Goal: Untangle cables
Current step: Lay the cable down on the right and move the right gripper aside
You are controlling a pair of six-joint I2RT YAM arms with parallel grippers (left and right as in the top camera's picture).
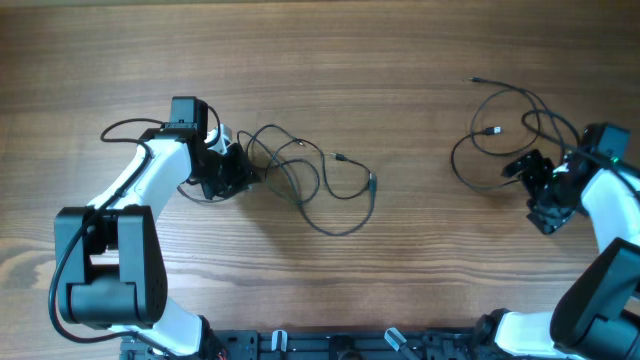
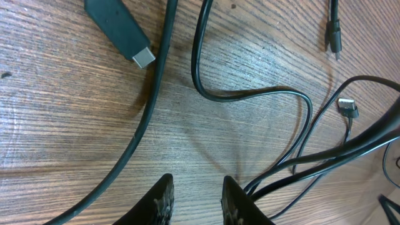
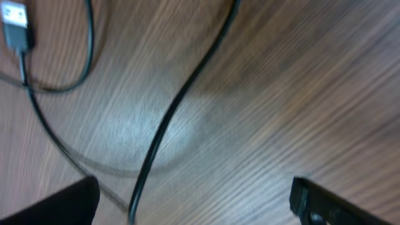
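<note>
Cables: thin black cords lay on the counter (image 1: 400, 300) in two groups, well apart: a crossed tangle (image 1: 290, 170) just beside the left claw (image 1: 228, 168), and looser loops (image 1: 505, 125) near the right claw (image 1: 540, 190).
Left claw: its fingers (image 2: 236, 200) stood narrowly parted with bare wood between them, pinching nothing; a cord ran just beside one finger.
Right claw: spread wide and low over the counter, with one cord (image 3: 181, 100) lying between the fingers, not pinched.
Handling: the cords looked light, limp and smooth-sheathed, likely to slip and to drag rather than lift.
Where to hold: probably just behind a plug (image 2: 140, 57), where the stiffer body gave purchase.
Risk: a pull at mid-cord could have tightened the crossings.
</note>
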